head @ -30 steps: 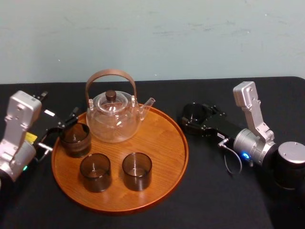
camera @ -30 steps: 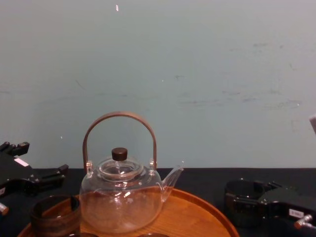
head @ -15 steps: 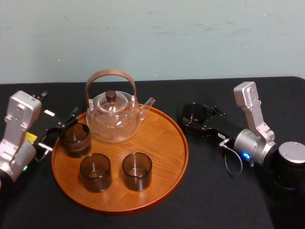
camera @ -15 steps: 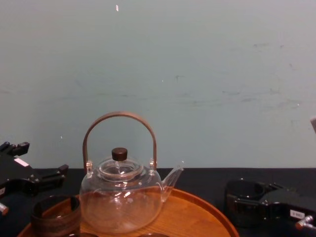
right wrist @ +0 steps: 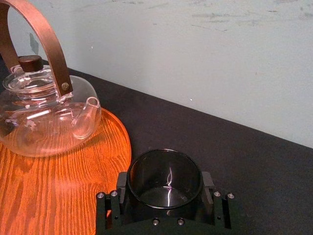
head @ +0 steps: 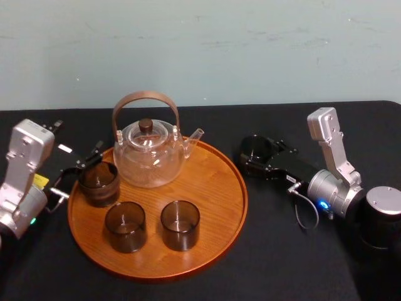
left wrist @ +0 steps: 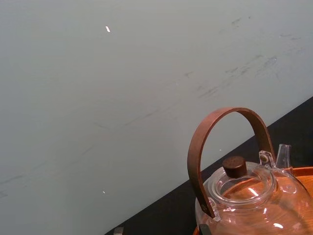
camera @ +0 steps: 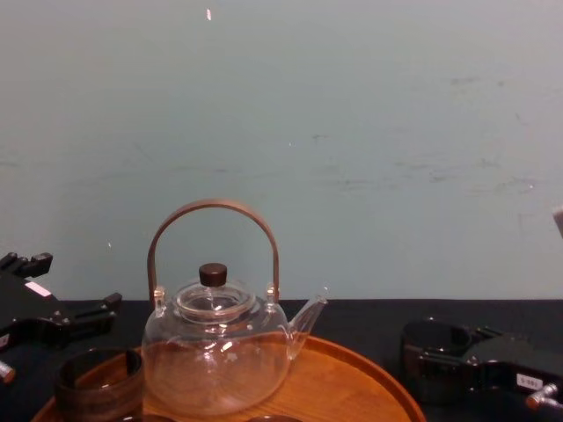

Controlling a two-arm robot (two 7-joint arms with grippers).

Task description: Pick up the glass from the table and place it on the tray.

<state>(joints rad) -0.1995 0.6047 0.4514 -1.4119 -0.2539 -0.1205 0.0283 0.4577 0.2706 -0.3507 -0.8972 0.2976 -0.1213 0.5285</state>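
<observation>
R end effector (head: pixel 256 157) prob. pinching glass (right wrist: pixel 165 177) by tray (head: pixel 216 188); L end effector (head: pixel 88 162) opposite.

- The table (head: pixel 207 285) is covered by a black cloth (head: pixel 282 263) that spans the head view and ends at a pale wall behind.
- The round orange-brown wooden tray (head: pixel 216 194), with its low raised rim, lies flat on the cloth, left of centre.
- A dark smoky glass (head: pixel 255 150) stands upright near the tray's right rim, apart from it.
</observation>
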